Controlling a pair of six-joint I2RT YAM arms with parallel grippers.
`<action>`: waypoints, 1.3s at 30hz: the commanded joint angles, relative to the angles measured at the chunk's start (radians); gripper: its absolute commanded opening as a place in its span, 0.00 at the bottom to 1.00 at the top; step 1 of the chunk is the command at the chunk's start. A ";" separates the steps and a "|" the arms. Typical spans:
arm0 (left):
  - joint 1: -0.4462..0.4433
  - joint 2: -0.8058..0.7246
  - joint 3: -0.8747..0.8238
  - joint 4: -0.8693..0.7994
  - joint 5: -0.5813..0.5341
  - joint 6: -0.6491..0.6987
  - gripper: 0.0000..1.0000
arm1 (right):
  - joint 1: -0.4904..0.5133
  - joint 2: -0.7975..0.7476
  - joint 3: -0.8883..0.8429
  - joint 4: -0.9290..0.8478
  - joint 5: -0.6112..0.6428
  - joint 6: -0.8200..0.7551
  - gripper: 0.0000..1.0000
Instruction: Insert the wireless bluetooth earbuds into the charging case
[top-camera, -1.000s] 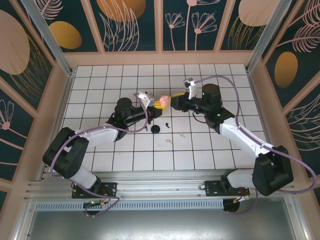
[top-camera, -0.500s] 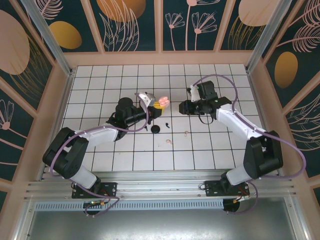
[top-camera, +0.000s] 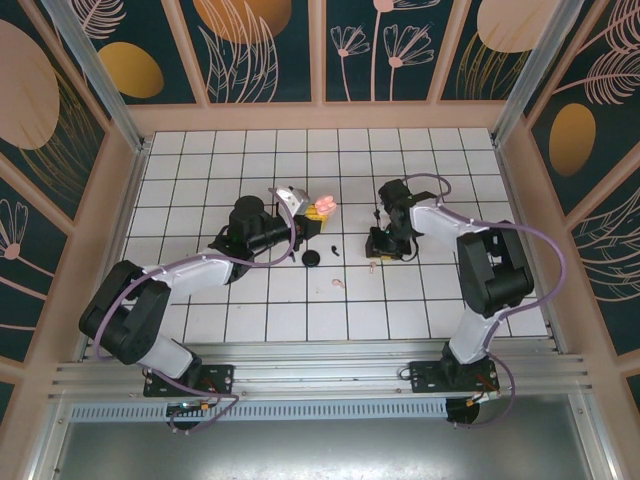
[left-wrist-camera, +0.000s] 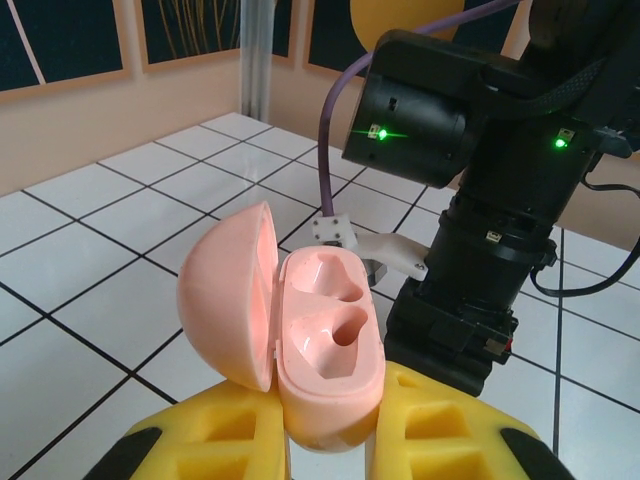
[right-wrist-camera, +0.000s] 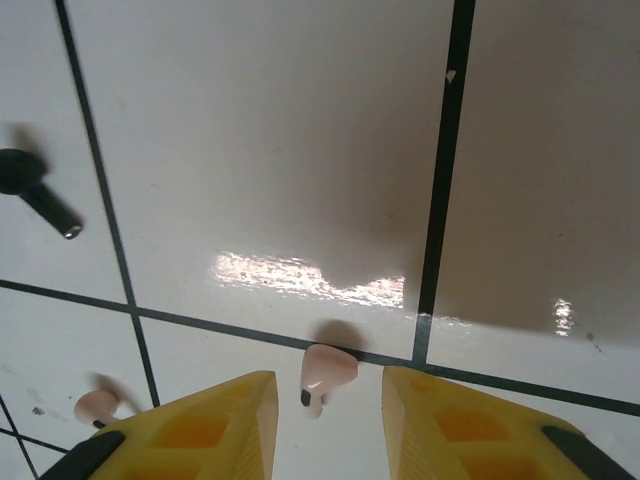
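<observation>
Where the white tiled table (top-camera: 200, 160) runs closest to the arm bases, one tiny pale pink short-stemmed earbud (top-camera: 338, 284) lies alone on a tile. Just beyond it the right gripper (top-camera: 380, 250) points straight down over a second pale pink earbud (right-wrist-camera: 325, 370), which rests at a dark grout line. Its yellow fingers (right-wrist-camera: 210, 420) stand parted on either side of that bud with a gap each way, holding nothing. A black stemmed earbud (right-wrist-camera: 25, 178) lies off to one side, well apart. Farther out, the left gripper (left-wrist-camera: 330, 440) is clamped on the base of a pale pink clamshell charging case (left-wrist-camera: 325, 330), held above the tiles with its lid swung open and both moulded wells showing.
</observation>
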 joint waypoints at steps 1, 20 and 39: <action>-0.002 -0.030 -0.012 -0.005 -0.011 0.017 0.14 | 0.018 0.027 0.037 -0.046 0.034 0.030 0.34; -0.003 -0.035 -0.026 -0.002 -0.017 0.015 0.14 | 0.051 0.096 0.055 -0.086 0.085 0.050 0.34; -0.002 -0.045 -0.034 -0.008 -0.023 0.019 0.14 | 0.071 0.102 0.041 -0.080 0.070 0.073 0.30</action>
